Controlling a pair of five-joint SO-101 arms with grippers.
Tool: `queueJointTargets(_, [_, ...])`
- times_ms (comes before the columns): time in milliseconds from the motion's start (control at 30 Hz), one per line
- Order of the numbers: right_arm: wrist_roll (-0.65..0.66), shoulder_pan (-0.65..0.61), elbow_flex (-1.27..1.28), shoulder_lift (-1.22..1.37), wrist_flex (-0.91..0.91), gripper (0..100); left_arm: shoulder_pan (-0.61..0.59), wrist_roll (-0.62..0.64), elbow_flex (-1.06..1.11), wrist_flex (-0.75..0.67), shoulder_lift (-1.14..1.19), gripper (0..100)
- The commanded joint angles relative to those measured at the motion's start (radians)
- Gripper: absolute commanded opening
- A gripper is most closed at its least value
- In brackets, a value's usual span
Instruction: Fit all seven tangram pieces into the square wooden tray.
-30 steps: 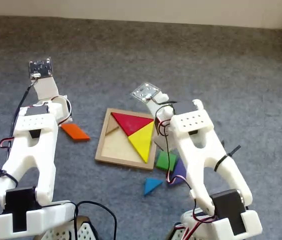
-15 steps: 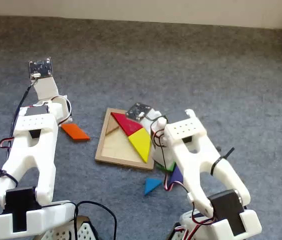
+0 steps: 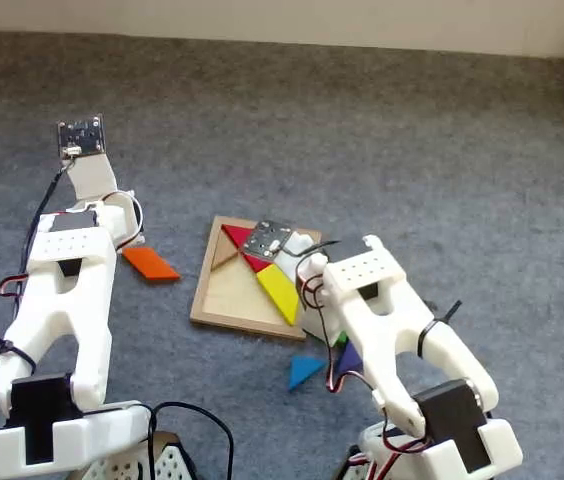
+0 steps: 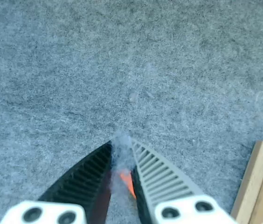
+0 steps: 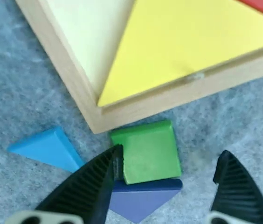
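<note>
Flat on the grey carpeted surface (image 3: 412,150), just outside a corner of the square wooden tray (image 5: 136,105): the small green square wooden piece (image 5: 146,150). Against its edge turned away from the tray, a dark blue triangle (image 5: 141,200); near by, a light blue triangle (image 5: 47,147). Above it, the right gripper (image 5: 171,156), fingers spread wide, one to each side, touching nothing. Looks light, stiff, thin and smooth-painted, so probably slippery and apt to skid. Best pinched across the two free parallel edges, low and centred, clear of rim and dark blue neighbour. Seated in the tray: a red triangle (image 3: 234,238) and a yellow triangle (image 5: 183,42). Left gripper (image 4: 121,141) above an orange parallelogram (image 3: 150,263), fingers drawn together, holding nothing.
</note>
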Motion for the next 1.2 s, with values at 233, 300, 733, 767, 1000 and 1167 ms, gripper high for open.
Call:
queueJointTargets(233, [0.012,-0.015,-0.015,0.116,-0.073,30.3,-0.008,-0.012,-0.012,-0.011,-0.035,5])
queueJointTargets(300, [0.012,-0.010,-0.024,0.160,-0.073,30.3,-0.008,-0.012,-0.012,-0.011,-0.035,5])
queueJointTargets(733, [0.101,0.051,-0.131,0.171,0.116,30.3,-0.008,-0.012,-0.013,-0.011,-0.035,5])
queueJointTargets(767, [0.121,0.051,-0.139,0.171,0.130,30.3,-0.008,-0.012,-0.013,-0.011,-0.035,5])
queueJointTargets(1000, [0.143,0.053,-0.137,0.170,0.142,30.3,-0.008,-0.012,-0.013,-0.011,-0.035,5])
queueJointTargets(1167, [0.143,0.053,-0.137,0.170,0.142,30.3,-0.008,-0.012,-0.013,-0.012,-0.035,5])
